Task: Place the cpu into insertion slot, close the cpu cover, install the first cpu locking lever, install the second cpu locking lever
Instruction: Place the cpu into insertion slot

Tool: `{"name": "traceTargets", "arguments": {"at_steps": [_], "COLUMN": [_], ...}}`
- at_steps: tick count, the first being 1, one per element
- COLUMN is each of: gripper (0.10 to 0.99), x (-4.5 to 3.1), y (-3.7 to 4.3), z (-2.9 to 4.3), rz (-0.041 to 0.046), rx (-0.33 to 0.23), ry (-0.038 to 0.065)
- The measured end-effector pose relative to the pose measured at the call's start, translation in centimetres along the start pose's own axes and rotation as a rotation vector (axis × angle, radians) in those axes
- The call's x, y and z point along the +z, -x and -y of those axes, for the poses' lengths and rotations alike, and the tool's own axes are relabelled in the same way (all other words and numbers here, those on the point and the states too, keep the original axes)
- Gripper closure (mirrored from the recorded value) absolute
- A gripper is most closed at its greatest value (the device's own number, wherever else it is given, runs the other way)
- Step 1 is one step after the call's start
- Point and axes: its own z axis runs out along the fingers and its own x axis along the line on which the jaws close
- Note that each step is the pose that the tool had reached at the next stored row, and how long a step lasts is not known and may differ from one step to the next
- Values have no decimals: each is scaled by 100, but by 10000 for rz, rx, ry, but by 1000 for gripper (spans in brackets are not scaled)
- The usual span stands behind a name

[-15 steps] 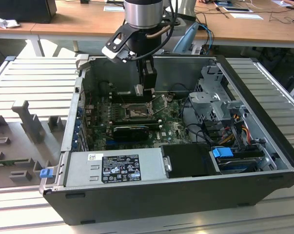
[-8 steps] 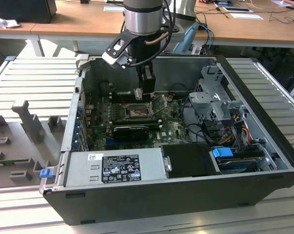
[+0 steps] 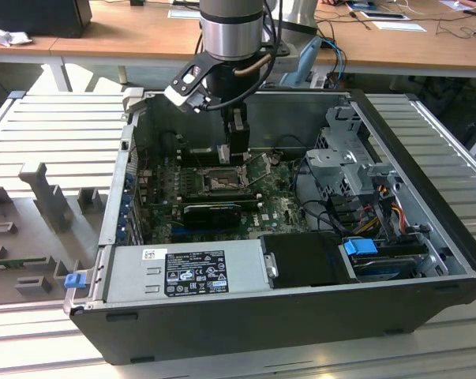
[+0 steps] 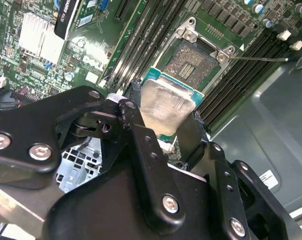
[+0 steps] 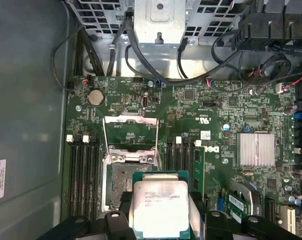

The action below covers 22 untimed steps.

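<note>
My gripper is shut on the cpu, a square chip with a pale silver top and a green rim, gripped by two opposite edges. In both wrist views the cpu hangs above the board, partly over one side of the insertion slot, and apart from it. That slot lies bare, its dark contact field showing. The cpu cover stands swung open at the slot's far edge, with thin lever rods along its sides. In the exterior view the gripper hovers just over the slot inside the open computer case.
Long black memory slots flank the slot on both sides. A silver finned heatsink sits on the board. The power supply fills the case's near side, and a metal drive cage with cables stands toward the exterior view's right.
</note>
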Motion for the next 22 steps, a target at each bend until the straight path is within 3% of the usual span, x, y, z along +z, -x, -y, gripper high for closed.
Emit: {"name": "traceTargets", "arguments": {"at_steps": [4,6,19,22], "gripper": [557,557,557,557], "x": [72,182,483,521], "y": [-3,-28,-81,-103], "z": [8,18,70,73], "rz": [31,31,0,-7], "rx": [377,376,121,123], "ry": [2,2,1,0]}}
